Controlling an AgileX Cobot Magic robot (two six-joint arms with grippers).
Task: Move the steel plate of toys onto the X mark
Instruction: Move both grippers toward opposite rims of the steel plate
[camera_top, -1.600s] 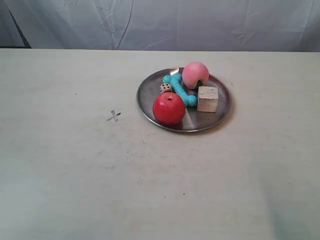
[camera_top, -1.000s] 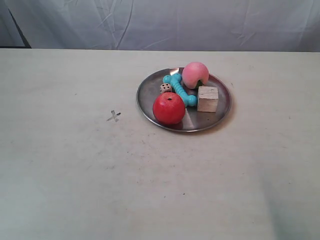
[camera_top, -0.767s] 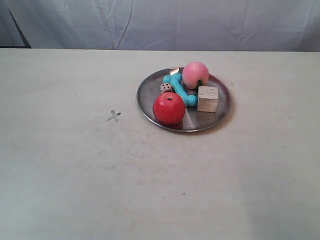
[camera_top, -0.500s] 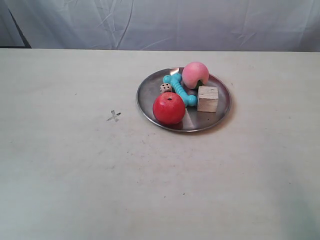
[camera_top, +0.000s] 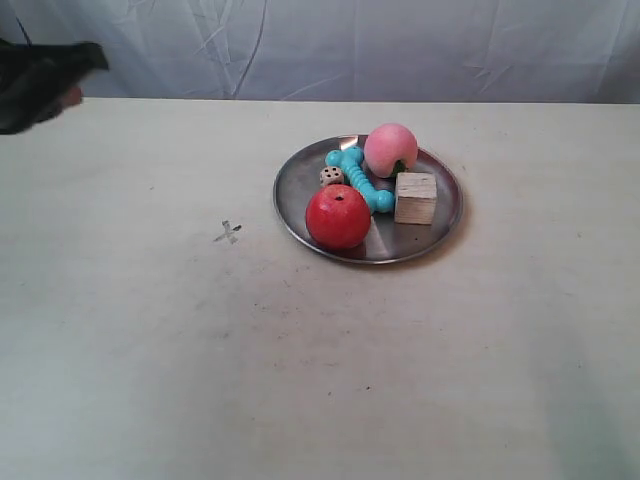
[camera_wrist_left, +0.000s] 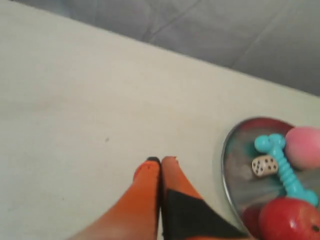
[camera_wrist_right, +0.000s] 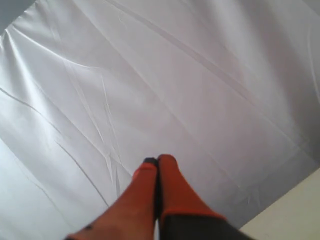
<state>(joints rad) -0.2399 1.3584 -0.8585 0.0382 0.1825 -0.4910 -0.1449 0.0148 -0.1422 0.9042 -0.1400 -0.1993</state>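
The steel plate (camera_top: 297, 190) rests on the table right of centre, holding a red apple (camera_top: 338, 216), a pink peach (camera_top: 390, 150), a turquoise bone (camera_top: 357, 176), a pale wooden cube (camera_top: 415, 197) and a dotted die (camera_top: 330, 176). The small X mark (camera_top: 228, 233) is drawn on the table to the plate's left. My left gripper (camera_wrist_left: 161, 161) is shut and empty, above bare table short of the plate (camera_wrist_left: 231, 165); the die (camera_wrist_left: 264, 165), bone (camera_wrist_left: 285, 165), peach (camera_wrist_left: 304, 146) and apple (camera_wrist_left: 289, 221) show beside it. My right gripper (camera_wrist_right: 157, 161) is shut, facing the backdrop.
A dark blurred arm (camera_top: 40, 78) enters at the exterior view's upper left, above the table's far edge. A wrinkled grey-white cloth backdrop (camera_top: 330, 45) hangs behind the cream table (camera_top: 300, 350).
The dark arm has come into the exterior view at the upper left; earlier frames showed none. The plate and toys have not moved.
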